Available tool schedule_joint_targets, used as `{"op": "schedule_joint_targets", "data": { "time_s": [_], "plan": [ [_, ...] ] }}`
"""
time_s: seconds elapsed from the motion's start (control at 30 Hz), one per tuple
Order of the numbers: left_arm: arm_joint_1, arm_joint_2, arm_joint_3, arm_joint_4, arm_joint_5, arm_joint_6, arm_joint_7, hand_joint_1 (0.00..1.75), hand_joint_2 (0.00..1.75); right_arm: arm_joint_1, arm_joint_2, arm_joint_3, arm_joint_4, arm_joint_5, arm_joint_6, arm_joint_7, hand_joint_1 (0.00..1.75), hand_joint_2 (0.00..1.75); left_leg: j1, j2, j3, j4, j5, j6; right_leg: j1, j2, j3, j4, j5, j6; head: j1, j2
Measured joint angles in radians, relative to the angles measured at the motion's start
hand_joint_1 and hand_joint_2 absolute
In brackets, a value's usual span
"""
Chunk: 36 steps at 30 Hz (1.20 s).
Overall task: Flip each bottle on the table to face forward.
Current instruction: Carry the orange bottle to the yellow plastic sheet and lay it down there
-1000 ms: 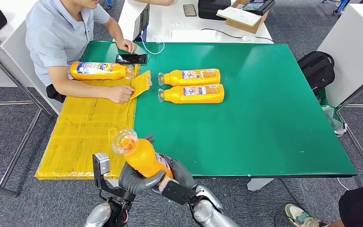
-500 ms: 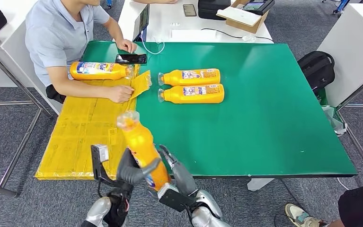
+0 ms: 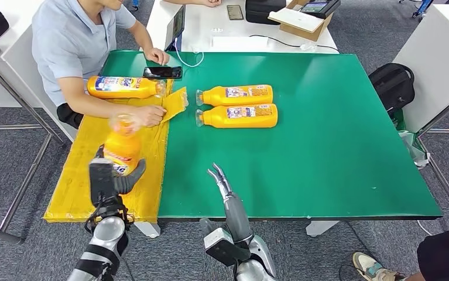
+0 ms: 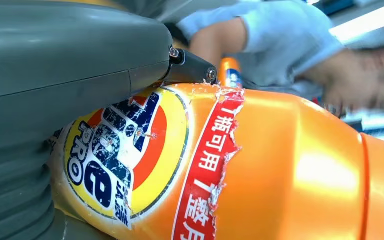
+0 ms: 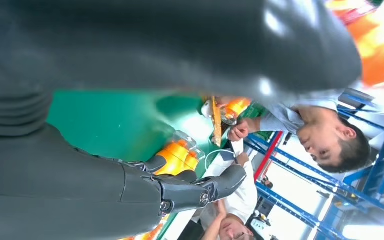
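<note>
Nearest us, our left robot hand [image 3: 118, 178] grips an orange bottle [image 3: 121, 149] upright over the yellow sheet [image 3: 93, 170] that covers the left strip of the bench; its cap end is blurred. From the left wrist we see the bottle's torn red-and-blue label pressed against our grey thumb. Our right robot hand [image 3: 225, 193] holds nothing, fingers straight and slightly apart, over the near edge of the green bench [image 3: 327, 158].

Farther in, two more orange bottles [image 3: 236, 106] lie side by side on the green surface, touching, caps to the left. Another bottle [image 3: 122, 87] lies on the yellow sheet by a seated person [image 3: 75, 47], whose hand rests on the sheet. A black phone [image 3: 162, 72] lies near the far edge. Beyond stands a white table [image 3: 239, 26] with a cardboard box [image 3: 304, 17]. Grey carpet [image 3: 11, 170] surrounds the bench, with a black backpack [image 3: 393, 85] on the right.
</note>
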Motion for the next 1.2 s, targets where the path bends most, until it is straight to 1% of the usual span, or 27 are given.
{"op": "schedule_joint_targets", "data": {
  "time_s": [0.13, 0.23, 0.3, 0.37, 0.47, 0.5, 0.57, 0.6, 0.63, 0.7, 0.73, 0.77, 0.8, 0.87, 0.9, 0.97, 1.0, 1.03, 1.07, 1.1, 1.17, 1.2],
  "plan": [
    [-0.074, 0.030, 0.004, 0.124, -0.271, -0.025, 0.124, 1.75, 1.75, 0.018, -0.009, 0.000, -0.040, -0.010, 0.038, 0.000, 0.00, 0.00, 0.000, 0.001, 0.000, 0.000, 0.001, 0.000, 0.000, 0.000, 0.000, 0.000, 0.000, 0.000, 0.000, 0.000],
    [-0.147, 0.051, -0.008, 0.245, -0.458, -0.042, 0.214, 1.75, 1.75, 0.022, -0.011, 0.000, -0.052, -0.011, 0.071, 0.000, 0.00, 0.00, 0.000, 0.001, 0.000, 0.000, 0.001, 0.000, 0.000, 0.000, 0.000, 0.000, 0.001, 0.000, 0.000, 0.000],
    [-0.204, 0.065, -0.022, 0.338, -0.555, -0.073, 0.274, 1.75, 1.75, 0.022, -0.011, 0.000, -0.056, -0.015, 0.091, 0.000, 0.00, 0.00, 0.000, 0.000, 0.000, 0.000, 0.002, 0.000, 0.000, 0.000, 0.000, 0.001, 0.001, 0.000, 0.000, 0.000],
    [-0.260, 0.075, -0.031, 0.426, -0.595, -0.128, 0.307, 1.75, 1.75, 0.021, -0.011, -0.001, -0.059, -0.020, 0.110, 0.000, 0.00, 0.00, 0.000, 0.000, 0.001, 0.000, 0.002, 0.000, 0.000, 0.000, 0.000, 0.001, 0.001, 0.000, 0.000, 0.000],
    [-0.325, 0.082, -0.031, 0.522, -0.570, -0.210, 0.303, 1.75, 1.75, 0.021, -0.010, -0.001, -0.060, -0.023, 0.126, 0.000, 0.00, 0.00, 0.000, 0.000, 0.003, 0.000, 0.002, -0.001, 0.000, 0.000, 0.003, 0.002, 0.000, 0.000, 0.000, 0.000],
    [-0.341, 0.083, -0.029, 0.546, -0.572, -0.223, 0.303, 1.42, 1.75, 0.021, -0.010, -0.001, -0.060, -0.024, 0.128, 0.000, 0.00, 0.00, 0.000, 0.000, 0.004, 0.000, 0.001, -0.001, 0.000, 0.000, 0.004, 0.002, 0.000, 0.000, 0.000, 0.000],
    [-0.363, 0.084, -0.030, 0.586, -0.595, -0.236, 0.306, 0.61, 1.75, 0.022, -0.009, -0.001, -0.060, -0.027, 0.131, 0.000, 0.00, 0.00, 0.000, 0.000, 0.005, 0.000, 0.001, -0.001, 0.000, 0.000, 0.004, 0.002, 0.000, 0.000, 0.000, 0.000],
    [-0.370, 0.085, -0.031, 0.603, -0.607, -0.241, 0.308, 0.17, 1.75, 0.023, -0.009, -0.002, -0.060, -0.029, 0.131, 0.000, 0.00, 0.00, 0.000, 0.000, 0.006, 0.000, 0.002, -0.001, 0.000, 0.000, 0.004, 0.002, 0.000, -0.001, 0.000, 0.000],
    [-0.376, 0.085, -0.032, 0.616, -0.617, -0.248, 0.309, 0.06, 1.75, 0.025, -0.009, -0.004, -0.060, -0.032, 0.131, 0.000, 0.00, 0.00, 0.000, 0.001, 0.006, 0.000, 0.002, -0.001, 0.000, 0.000, 0.004, 0.002, 0.000, -0.001, 0.000, 0.000],
    [-0.382, 0.085, -0.034, 0.635, -0.627, -0.272, 0.302, 0.00, 1.75, 0.028, -0.009, -0.008, -0.060, -0.037, 0.132, 0.000, 0.00, 0.00, 0.000, 0.001, 0.007, 0.000, 0.002, -0.002, 0.000, 0.000, 0.004, 0.002, 0.001, -0.001, 0.000, 0.000],
    [-0.382, 0.083, -0.034, 0.641, -0.615, -0.298, 0.283, 0.00, 1.75, 0.030, -0.010, -0.010, -0.060, -0.040, 0.132, 0.000, 0.00, 0.00, 0.000, 0.001, 0.007, 0.000, 0.003, -0.002, 0.000, 0.000, 0.004, 0.003, 0.001, -0.001, 0.000, 0.000],
    [-0.380, 0.081, -0.027, 0.642, -0.574, -0.342, 0.244, 0.00, 1.75, 0.031, -0.010, -0.012, -0.060, -0.044, 0.134, 0.000, 0.00, 0.00, 0.000, 0.001, 0.007, 0.000, 0.003, -0.003, 0.000, 0.000, 0.004, 0.003, 0.001, -0.001, 0.000, 0.000],
    [-0.379, 0.076, -0.012, 0.639, -0.504, -0.405, 0.190, 0.00, 1.75, 0.032, -0.010, -0.013, -0.060, -0.049, 0.135, 0.000, 0.00, 0.00, 0.000, 0.001, 0.007, 0.000, 0.003, -0.003, 0.000, 0.000, 0.004, 0.003, 0.001, -0.001, 0.000, 0.000],
    [-0.368, 0.060, 0.042, 0.615, -0.299, -0.578, 0.079, 0.00, 1.75, 0.033, -0.012, -0.014, -0.060, -0.063, 0.135, 0.000, 0.00, 0.00, 0.000, -0.001, 0.007, 0.000, 0.004, -0.003, 0.000, -0.001, 0.005, 0.003, 0.001, -0.001, 0.000, 0.000],
    [-0.359, 0.049, 0.071, 0.598, -0.201, -0.663, 0.046, 0.00, 1.75, 0.033, -0.013, -0.014, -0.060, -0.069, 0.132, 0.000, 0.00, 0.00, 0.000, -0.002, 0.007, 0.000, 0.004, -0.003, 0.000, -0.002, 0.005, 0.003, 0.001, -0.001, 0.000, 0.000],
    [-0.332, 0.028, 0.127, 0.558, -0.037, -0.809, 0.029, 0.00, 1.75, 0.033, -0.014, -0.014, -0.060, -0.080, 0.123, 0.000, 0.00, 0.00, 0.000, -0.003, 0.006, 0.000, 0.004, -0.003, -0.001, -0.003, 0.005, 0.004, 0.000, -0.001, 0.000, 0.000],
    [-0.318, 0.018, 0.152, 0.536, 0.025, -0.857, 0.034, 0.00, 1.75, 0.033, -0.015, -0.014, -0.060, -0.085, 0.117, 0.000, 0.00, 0.00, -0.001, -0.002, 0.006, 0.000, 0.004, -0.003, -0.001, -0.002, 0.005, 0.004, 0.000, -0.001, 0.000, 0.000],
    [-0.302, 0.009, 0.173, 0.510, 0.075, -0.885, 0.039, 0.00, 1.75, 0.033, -0.017, -0.013, -0.060, -0.089, 0.109, 0.000, 0.00, 0.00, -0.001, -0.001, 0.005, 0.000, 0.004, -0.003, -0.001, -0.002, 0.005, 0.003, 0.000, -0.001, 0.000, 0.000],
    [-0.284, 0.002, 0.185, 0.480, 0.106, -0.886, 0.043, 0.00, 1.75, 0.033, -0.018, -0.013, -0.060, -0.093, 0.101, 0.000, 0.00, 0.00, -0.001, 0.000, 0.005, 0.000, 0.004, -0.003, -0.002, -0.002, 0.004, 0.003, 0.001, -0.001, 0.000, 0.000],
    [-0.265, -0.004, 0.192, 0.445, 0.124, -0.861, 0.044, 0.00, 1.75, 0.034, -0.020, -0.013, -0.060, -0.096, 0.092, 0.000, 0.00, 0.00, -0.002, 0.000, 0.005, 0.000, 0.004, -0.003, -0.002, -0.002, 0.003, 0.003, 0.001, -0.001, 0.000, 0.000],
    [-0.225, -0.016, 0.197, 0.372, 0.163, -0.779, 0.035, 0.00, 1.75, 0.036, -0.025, -0.012, -0.060, -0.097, 0.075, 0.000, 0.00, 0.00, -0.002, -0.001, 0.003, 0.000, 0.004, -0.003, -0.002, -0.002, 0.002, 0.003, 0.001, -0.001, 0.000, 0.000],
    [-0.206, -0.025, 0.202, 0.332, 0.198, -0.742, 0.025, 0.00, 1.75, 0.037, -0.027, -0.012, -0.060, -0.096, 0.067, 0.000, 0.00, 0.44, -0.002, -0.001, 0.003, 0.000, 0.004, -0.003, -0.002, -0.002, 0.001, 0.003, 0.001, -0.001, 0.000, 0.000]
  ]
}}
